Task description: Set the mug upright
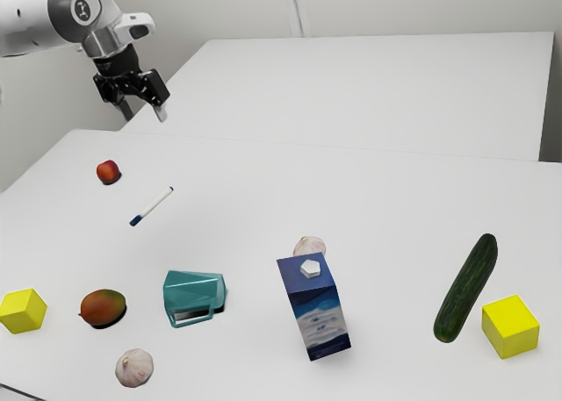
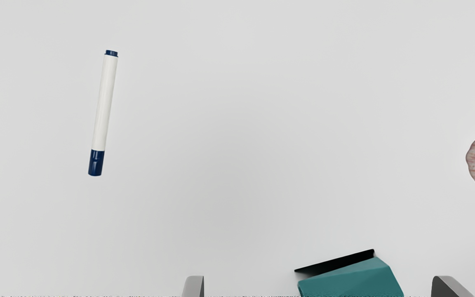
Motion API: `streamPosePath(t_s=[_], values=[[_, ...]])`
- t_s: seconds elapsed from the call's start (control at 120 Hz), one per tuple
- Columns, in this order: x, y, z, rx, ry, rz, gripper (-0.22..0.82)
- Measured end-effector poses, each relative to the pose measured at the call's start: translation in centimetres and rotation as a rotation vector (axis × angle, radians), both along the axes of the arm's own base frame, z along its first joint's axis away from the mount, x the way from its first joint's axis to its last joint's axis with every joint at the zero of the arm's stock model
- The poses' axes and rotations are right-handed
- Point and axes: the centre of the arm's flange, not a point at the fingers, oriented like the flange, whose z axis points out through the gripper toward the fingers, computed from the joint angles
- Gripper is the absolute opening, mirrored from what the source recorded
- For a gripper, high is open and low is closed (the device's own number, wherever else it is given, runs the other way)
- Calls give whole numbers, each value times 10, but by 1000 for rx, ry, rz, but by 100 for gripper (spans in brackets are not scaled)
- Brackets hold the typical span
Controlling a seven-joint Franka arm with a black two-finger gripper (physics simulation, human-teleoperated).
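The black two-finger gripper (image 1: pixel 143 111) hangs well above the bench (image 1: pixel 263 190), at the exterior view's far left, its jaws apart and holding nothing. Nearer and to the right, the teal, flat-faceted mug (image 1: pixel 195 291) lies on its side, its squared loop handle (image 1: pixel 195 320) toward the near side.

The likeliest trouble is that handle: a descending finger could land on it and roll or shove the mug. The smooth, glossy-looking facets may slip or pivot if pinched off-centre, and letting go before the base sits flat could tip it over again. A wide wrist turn risks the tall blue carton with a white cap (image 1: pixel 316 309), standing to the right; on the left, the smooth red-green mango (image 1: pixel 103 307) would probably roll if nudged.

The papery, ribbed garlic bulb (image 1: pixel 134 368) sits nearer, left of the mug. Farther off lies the slim white marker with blue ends (image 1: pixel 152 206), a likely roller too; well right, a long, bumpy dark-green cucumber (image 1: pixel 465 289) lies beside a matte yellow cube (image 1: pixel 509 326).
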Motion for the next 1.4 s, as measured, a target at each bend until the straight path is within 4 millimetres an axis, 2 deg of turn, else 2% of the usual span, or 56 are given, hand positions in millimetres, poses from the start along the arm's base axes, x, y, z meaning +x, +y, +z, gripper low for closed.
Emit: streamPosePath(t_s=[0.15, 0.267, 0.433, 0.5, 0.575, 0.667, 0.792, 0.842, 1.0, 1.158, 1.242, 1.4], values=[[-1, -1, -2, -3, 10, 4, 60], [-5, 0, -18, -14, 44, 12, 60], [-43, -1, -49, -101, 97, 47, 60], [-61, -5, -68, -178, 112, 75, 60], [-90, -8, -84, -247, 105, 112, 60], [-116, 7, -103, -311, 86, 187, 60], [-145, 11, -138, -389, 79, 260, 60], [-153, 17, -157, -435, 82, 299, 60], [-163, 35, -208, -578, 71, 388, 60], [-168, 34, -236, -645, 54, 366, 60], [-179, 30, -259, -691, 62, 355, 60], [-191, 21, -285, -760, 52, 325, 60]])
